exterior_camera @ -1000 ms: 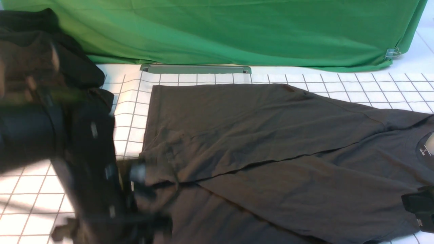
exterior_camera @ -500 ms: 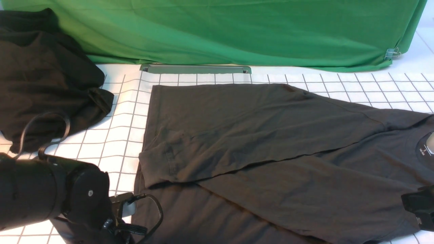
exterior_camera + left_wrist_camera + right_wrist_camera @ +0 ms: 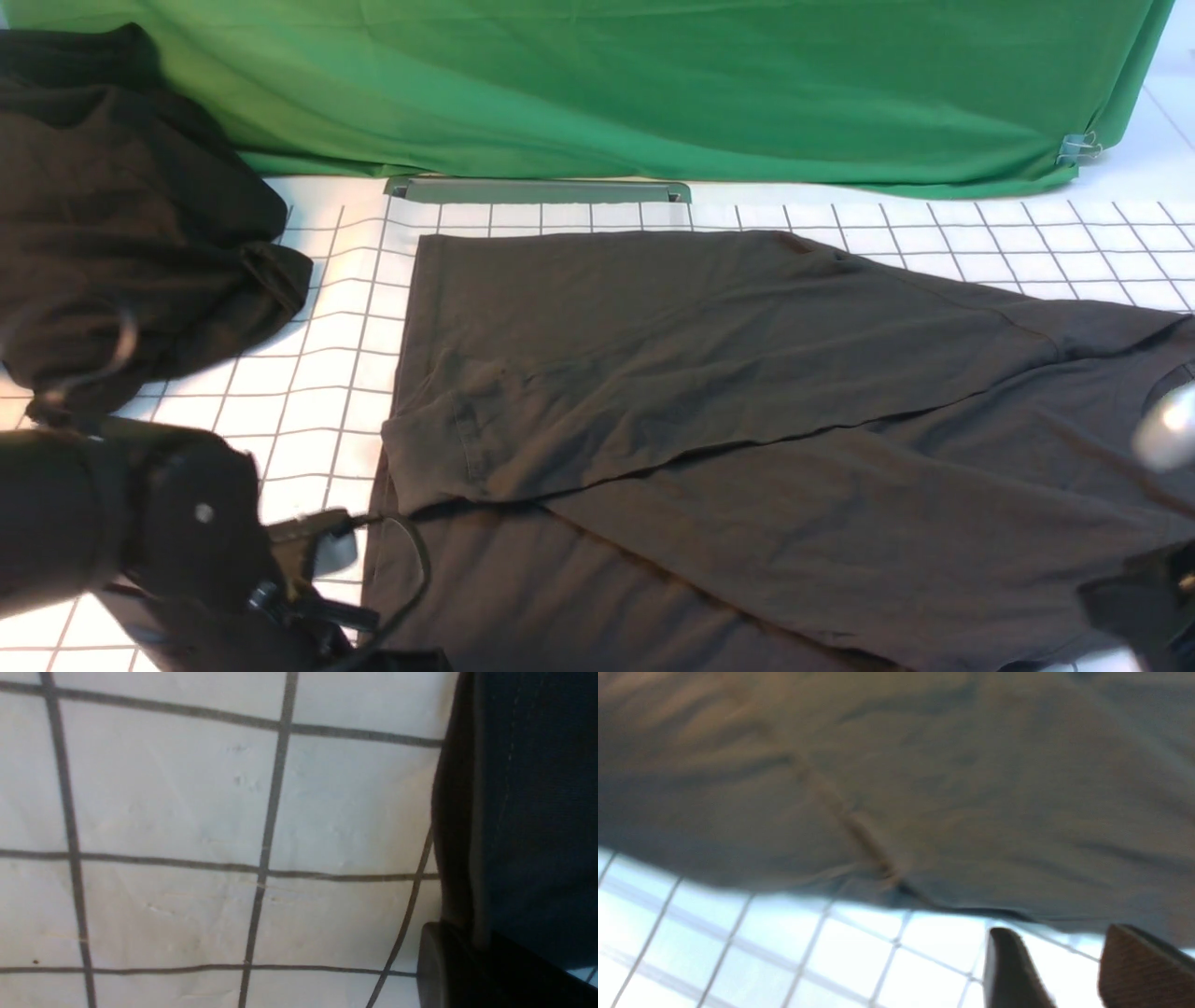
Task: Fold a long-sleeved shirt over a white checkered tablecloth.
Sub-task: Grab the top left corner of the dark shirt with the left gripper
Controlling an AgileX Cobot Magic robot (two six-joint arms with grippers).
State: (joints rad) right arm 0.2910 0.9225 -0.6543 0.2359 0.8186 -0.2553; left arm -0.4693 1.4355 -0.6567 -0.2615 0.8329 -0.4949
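Long-sleeved shirt (image 3: 709,392) lay on white checkered tablecloth (image 3: 308,392), far sleeve already folded across its body. Left pincer (image 3: 448,961) clenched at the hem; I couldn't confirm a hold. Right pincer (image 3: 1069,970) released by the near edge. I judged most folds undone.

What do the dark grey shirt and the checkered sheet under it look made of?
Dark charcoal long-sleeved shirt: soft matte knit, likely cotton; shallow wrinkles, stitched hem. White grid-lined tablecloth: smooth, slightly glossy sheet, maybe vinyl or coated fabric; scuffs and fine creases.

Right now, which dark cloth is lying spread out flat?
The long-sleeved shirt in the middle; the blacker cloth heap at the far left is crumpled.
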